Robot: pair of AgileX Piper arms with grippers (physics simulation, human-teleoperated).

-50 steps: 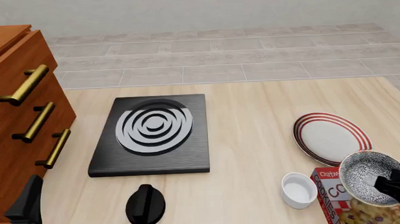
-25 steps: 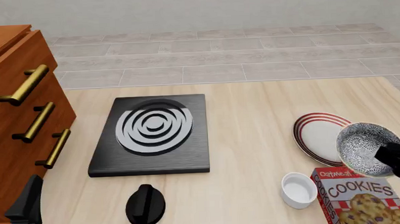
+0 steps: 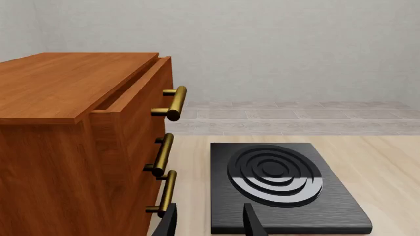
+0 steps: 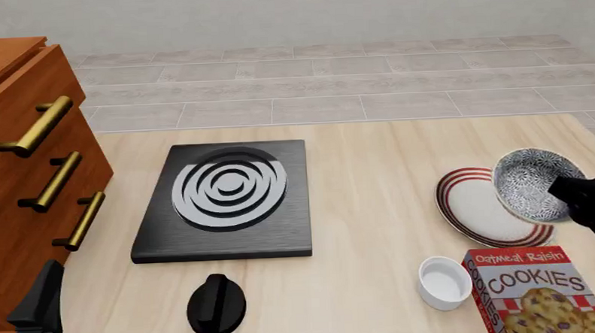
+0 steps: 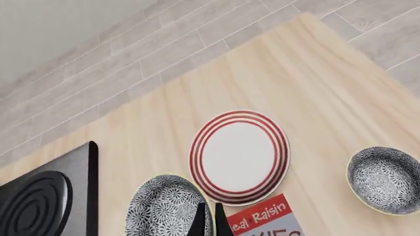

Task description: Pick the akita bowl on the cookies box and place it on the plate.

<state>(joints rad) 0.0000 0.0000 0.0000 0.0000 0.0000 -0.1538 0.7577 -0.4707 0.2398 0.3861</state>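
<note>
Akita bowl [image 4: 532,180], small, round, black-and-white speckled: lifted and tilted.

Left wrist view: the left fingers [image 3: 169,223] stand apart with nothing between them, facing the black ringed hob slab [image 3: 282,184] and the brown wooden drawer chest [image 3: 72,147]. No part in the task is seen here.

Front view: a second ago the bowl hung over the red-and-white cardboard cookies box [image 4: 539,291] at the counter's near right corner. It now hangs clear of the box, over the right rim of the round white red-ringed plate [image 4: 472,204] by the counter's right edge. The right fingers [image 4: 565,189] grip its rim. The plain white small bowl [image 4: 444,282] sits beside the box.

Right wrist view: the fingers are pinched shut on the bowl's rim, and the bowl overlaps the plate's edge. A second speckled bowl [image 5: 384,180] lies well apart.

Judgement: the pick is done and the carry nearly so; centring, lowering and release remain.
</note>
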